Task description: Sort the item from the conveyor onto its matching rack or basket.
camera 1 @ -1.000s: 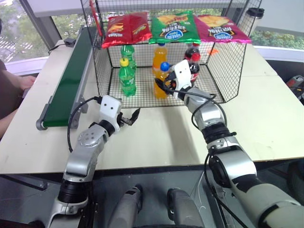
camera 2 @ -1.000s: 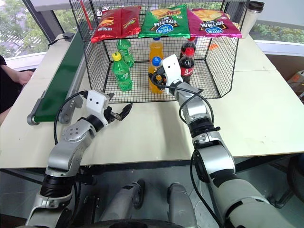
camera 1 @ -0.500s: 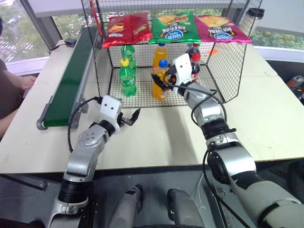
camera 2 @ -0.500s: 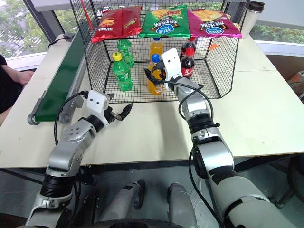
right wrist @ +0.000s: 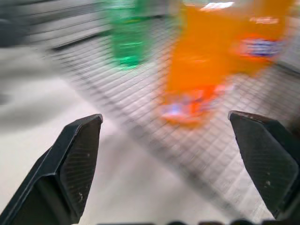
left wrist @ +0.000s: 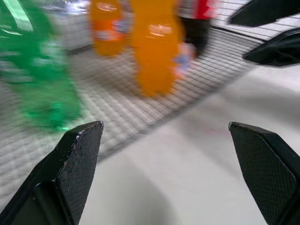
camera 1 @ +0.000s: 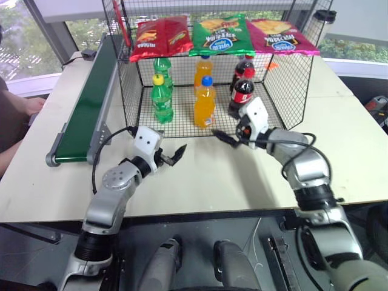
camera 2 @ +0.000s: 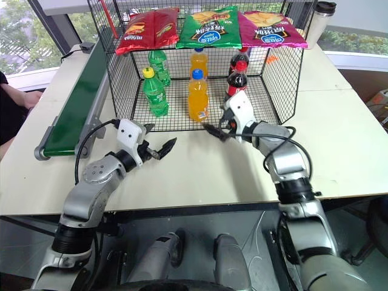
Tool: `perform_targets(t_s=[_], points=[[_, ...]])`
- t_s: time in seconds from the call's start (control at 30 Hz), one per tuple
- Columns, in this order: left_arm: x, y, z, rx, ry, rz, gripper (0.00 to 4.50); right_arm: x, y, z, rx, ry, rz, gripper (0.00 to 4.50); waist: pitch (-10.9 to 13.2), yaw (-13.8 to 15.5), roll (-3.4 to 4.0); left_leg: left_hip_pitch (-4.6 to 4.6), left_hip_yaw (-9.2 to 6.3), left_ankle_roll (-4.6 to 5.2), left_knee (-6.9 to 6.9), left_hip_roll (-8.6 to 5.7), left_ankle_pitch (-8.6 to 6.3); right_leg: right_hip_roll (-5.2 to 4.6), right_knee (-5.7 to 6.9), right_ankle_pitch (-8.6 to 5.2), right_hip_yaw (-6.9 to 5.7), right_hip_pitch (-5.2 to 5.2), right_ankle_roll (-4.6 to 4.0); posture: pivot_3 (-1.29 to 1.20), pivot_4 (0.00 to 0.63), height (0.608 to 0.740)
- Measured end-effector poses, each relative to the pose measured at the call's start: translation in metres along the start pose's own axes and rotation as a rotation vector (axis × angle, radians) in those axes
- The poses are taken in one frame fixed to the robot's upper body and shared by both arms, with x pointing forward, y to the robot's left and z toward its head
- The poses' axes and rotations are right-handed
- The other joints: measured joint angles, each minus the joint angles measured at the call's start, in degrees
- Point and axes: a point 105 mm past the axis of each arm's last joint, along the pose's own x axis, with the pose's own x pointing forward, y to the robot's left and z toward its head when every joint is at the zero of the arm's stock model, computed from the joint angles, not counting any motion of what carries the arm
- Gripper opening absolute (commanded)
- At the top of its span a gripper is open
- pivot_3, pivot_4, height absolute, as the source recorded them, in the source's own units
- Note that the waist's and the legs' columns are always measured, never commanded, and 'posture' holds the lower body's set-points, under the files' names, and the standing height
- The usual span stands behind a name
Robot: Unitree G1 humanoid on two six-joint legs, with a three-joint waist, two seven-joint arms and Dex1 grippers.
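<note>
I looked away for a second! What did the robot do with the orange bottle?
The right gripper let go of the orange soda bottle, which now stands in the wire cage, and pulled back out over the table. The left gripper stayed open and empty; the other bottles stayed put.

Both arms are jointed silver-grey metal segments with dark bands at the joints; each wrist carries a white boxy housing with small dark spots; black cables loop from the housings back along the forearms; the left gripper [camera 1: 178, 154] and right gripper [camera 1: 223, 137] each have two black, finely textured, tapering fingers.
</note>
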Motion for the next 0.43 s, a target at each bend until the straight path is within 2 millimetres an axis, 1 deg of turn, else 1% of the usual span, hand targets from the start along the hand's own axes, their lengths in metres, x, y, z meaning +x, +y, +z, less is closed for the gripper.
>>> perform_targets(t_s=[0.07, 0.13, 0.23, 0.33, 0.43], points=[[-0.004, 0.002, -0.006, 0.015, 0.038, -0.019, 4.5, -0.007, 0.016, -0.015, 0.011, 0.056, 0.067, 4.46, 0.0, 0.0, 0.01, 0.0, 0.03, -0.01, 0.02, -0.01, 0.0, -0.09, -0.02, -0.01, 0.0, 0.01, -0.05, 0.0, 0.15, 0.738], [-0.007, 0.001, -0.01, 0.019, 0.054, -0.037, 4.5, -0.01, 0.027, -0.025, 0.051, 0.088, 0.102, 4.46, 0.0, 0.0, 0.01, 0.0, 0.07, -0.01, 0.06, -0.01, -0.01, -0.13, -0.02, -0.01, 0.02, 0.03, -0.07, 0.0, 0.15, 0.738], [-0.01, -0.002, -0.016, 0.011, 0.075, -0.062, 4.5, -0.012, 0.037, -0.023, 0.064, 0.087, 0.136, 4.46, 0.0, 0.1, 0.01, 0.0, 0.07, -0.01, 0.08, 0.0, -0.01, -0.17, -0.03, -0.02, 0.02, 0.04, -0.05, 0.0, 0.15, 0.738], [-0.011, -0.007, -0.02, 0.018, 0.095, -0.098, 4.5, -0.017, 0.039, -0.023, 0.048, 0.102, 0.145, 4.46, 0.0, 0.3, 0.0, -0.03, 0.07, -0.02, 0.07, 0.0, -0.01, -0.19, -0.08, -0.01, 0.0, 0.04, -0.09, 0.0, 0.15, 0.738], [-0.01, -0.009, -0.02, 0.024, 0.094, -0.112, 4.5, -0.017, 0.04, -0.023, 0.057, 0.105, 0.148, 4.46, 0.0, 0.2, 0.0, -0.06, 0.08, -0.01, 0.06, -0.01, -0.02, -0.19, -0.16, 0.0, 0.0, 0.04, -0.1, 0.0, 0.15, 0.738]])
